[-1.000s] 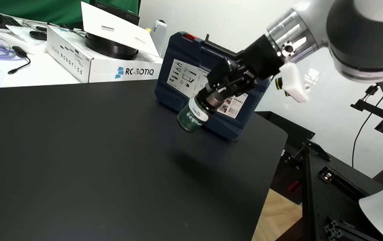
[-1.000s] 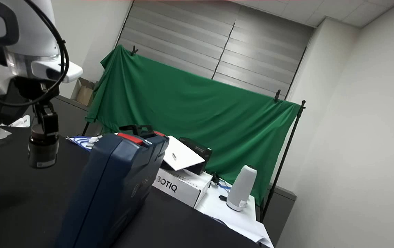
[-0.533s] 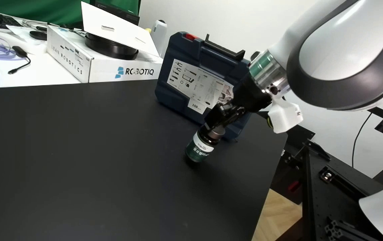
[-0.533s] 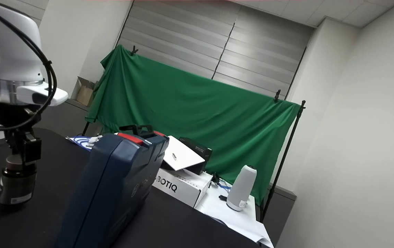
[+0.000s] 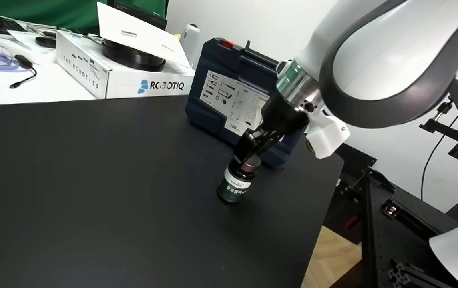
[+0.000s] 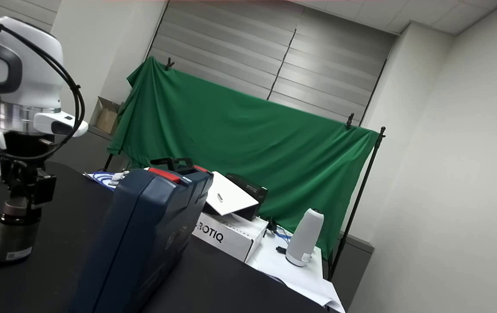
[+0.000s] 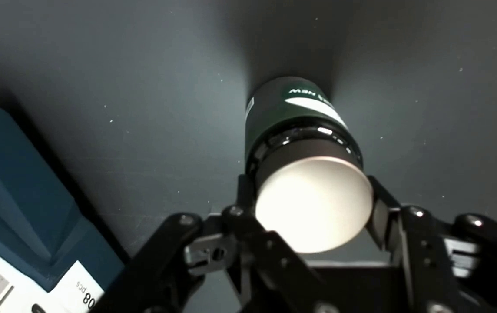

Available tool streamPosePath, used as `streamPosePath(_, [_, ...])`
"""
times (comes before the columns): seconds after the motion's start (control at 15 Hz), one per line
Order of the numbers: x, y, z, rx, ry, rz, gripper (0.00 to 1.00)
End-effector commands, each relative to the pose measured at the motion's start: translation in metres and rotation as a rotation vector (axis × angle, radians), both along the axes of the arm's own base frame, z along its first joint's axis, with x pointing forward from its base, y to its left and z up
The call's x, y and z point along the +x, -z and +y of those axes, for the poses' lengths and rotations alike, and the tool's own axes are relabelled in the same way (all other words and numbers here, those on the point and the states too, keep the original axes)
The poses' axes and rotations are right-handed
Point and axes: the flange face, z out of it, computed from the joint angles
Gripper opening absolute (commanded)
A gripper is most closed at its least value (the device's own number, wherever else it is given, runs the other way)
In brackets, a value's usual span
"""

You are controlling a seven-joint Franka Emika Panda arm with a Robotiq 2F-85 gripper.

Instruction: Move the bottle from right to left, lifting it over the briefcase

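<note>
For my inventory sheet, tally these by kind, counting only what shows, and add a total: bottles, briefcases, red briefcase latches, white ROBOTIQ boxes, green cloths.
Bottle: 1
Briefcase: 1
Red latches: 2
White ROBOTIQ box: 1
Green cloth: 1
Total: 6

You see your bench point(image 5: 113, 180) nearly black in both exterior views, while the white table point(image 5: 49, 86) beyond its edge shines brightly. In an exterior view, the tool case point(image 6: 144, 234) loses its lower outline in that darkness. In your wrist view, the bottle point(image 7: 298, 130) throws a soft-edged shadow across the bench, its cap point(image 7: 313, 208) burns out to white, and the gripper fingers point(image 7: 246, 193) look soft.
</note>
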Motion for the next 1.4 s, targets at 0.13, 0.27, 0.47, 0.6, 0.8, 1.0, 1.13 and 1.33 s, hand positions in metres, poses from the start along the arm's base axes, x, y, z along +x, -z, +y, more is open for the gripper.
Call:
streamPosePath(0.13, [0.029, -0.007, 0.009, -0.011, 0.015, 0.075, 0.36])
streamPosePath(0.27, [0.037, -0.012, 0.009, 0.004, 0.015, 0.099, 0.36])
streamPosePath(0.47, [0.047, -0.020, 0.005, 0.024, 0.015, 0.103, 0.36])
streamPosePath(0.6, [0.053, -0.021, 0.003, 0.023, 0.021, 0.103, 0.36])
streamPosePath(0.8, [0.058, -0.024, -0.003, 0.054, 0.027, 0.088, 0.36])
streamPosePath(1.0, [0.061, -0.025, -0.009, 0.099, 0.041, 0.066, 0.36])
streamPosePath(1.13, [0.063, -0.024, -0.012, 0.128, 0.055, 0.050, 0.36])
streamPosePath(1.33, [0.064, -0.017, -0.015, 0.152, 0.067, 0.037, 0.36])
